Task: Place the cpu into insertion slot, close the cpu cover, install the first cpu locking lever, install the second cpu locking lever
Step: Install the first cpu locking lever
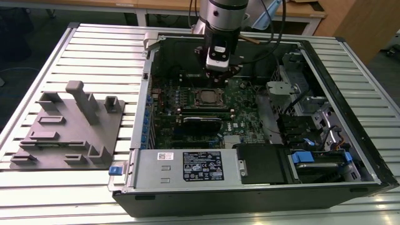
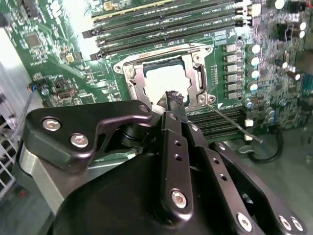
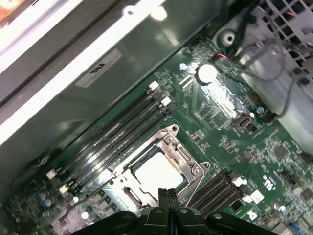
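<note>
In the exterior view, saw the end effector (image 1: 222, 72) hanging inside the open computer case (image 1: 250, 201) on the bench (image 1: 93, 42), near the insertion slot (image 1: 209, 97). In the second wrist view, found its fingers (image 2: 174, 100) closed on nothing, close to the cpu (image 2: 164, 81) seated in the slot, with the cpu cover (image 2: 199, 73) down around it. In the first wrist view, saw the fingertips pressed together beside the cover's edge.
</note>
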`<state>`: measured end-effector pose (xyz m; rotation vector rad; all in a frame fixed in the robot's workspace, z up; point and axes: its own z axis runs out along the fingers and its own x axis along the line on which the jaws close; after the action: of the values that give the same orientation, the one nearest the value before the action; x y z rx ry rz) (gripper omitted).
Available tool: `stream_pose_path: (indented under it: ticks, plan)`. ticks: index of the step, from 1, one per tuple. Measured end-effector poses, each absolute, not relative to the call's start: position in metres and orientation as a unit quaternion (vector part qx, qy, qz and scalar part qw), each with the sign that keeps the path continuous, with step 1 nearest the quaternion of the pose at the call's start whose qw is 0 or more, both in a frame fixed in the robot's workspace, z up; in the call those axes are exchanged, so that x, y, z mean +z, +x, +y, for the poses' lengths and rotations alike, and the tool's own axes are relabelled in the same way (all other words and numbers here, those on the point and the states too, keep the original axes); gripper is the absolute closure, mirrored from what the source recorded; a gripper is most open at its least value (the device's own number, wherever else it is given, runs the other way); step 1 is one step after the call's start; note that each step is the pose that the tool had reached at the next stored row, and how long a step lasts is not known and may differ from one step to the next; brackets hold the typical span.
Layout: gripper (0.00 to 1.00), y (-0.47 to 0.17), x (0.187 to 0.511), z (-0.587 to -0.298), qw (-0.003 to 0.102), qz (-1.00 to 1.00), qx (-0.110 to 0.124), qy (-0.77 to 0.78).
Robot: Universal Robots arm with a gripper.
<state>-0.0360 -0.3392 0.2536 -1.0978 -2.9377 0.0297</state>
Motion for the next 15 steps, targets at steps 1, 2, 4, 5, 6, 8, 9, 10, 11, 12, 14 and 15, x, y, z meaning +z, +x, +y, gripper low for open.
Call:
stream_pose_path:
  ticks: [1,2,4,5,6,8,9,10,11,12,14,15]
  plan:
    - [0.89,-0.0360,0.2536,-0.3392,0.003,-0.939,0.009,-0.344]
    - [0.89,-0.0360,0.2536,-0.3392,0.003,-0.941,0.010,-0.338]
    - [0.89,-0.0360,0.2535,-0.3392,0.002,-0.946,0.010,-0.324]
    - [0.89,-0.0360,0.2535,-0.3392,0.002,-0.948,0.010,-0.317]
    - [0.89,-0.0360,0.2534,-0.3392,0.002,-0.951,0.010,-0.310]
    - [0.89,-0.0360,0.2532,-0.3392,0.002,-0.955,0.010,-0.296]
    - [0.89,-0.0360,0.2530,-0.3392,0.002,-0.958,0.010,-0.288]
    - [0.89,-0.0360,0.2529,-0.3392,0.002,-0.960,0.010,-0.279]
    - [0.89,-0.0360,0.2528,-0.3392,0.002,-0.963,0.010,-0.270]
    - [0.89,-0.0360,0.2527,-0.3392,0.002,-0.965,0.010,-0.262]
    - [0.89,-0.0360,0.2525,-0.3392,0.002,-0.970,0.010,-0.245]
    - [0.89,-0.0360,0.2525,-0.3392,0.002,-0.971,0.010,-0.238]
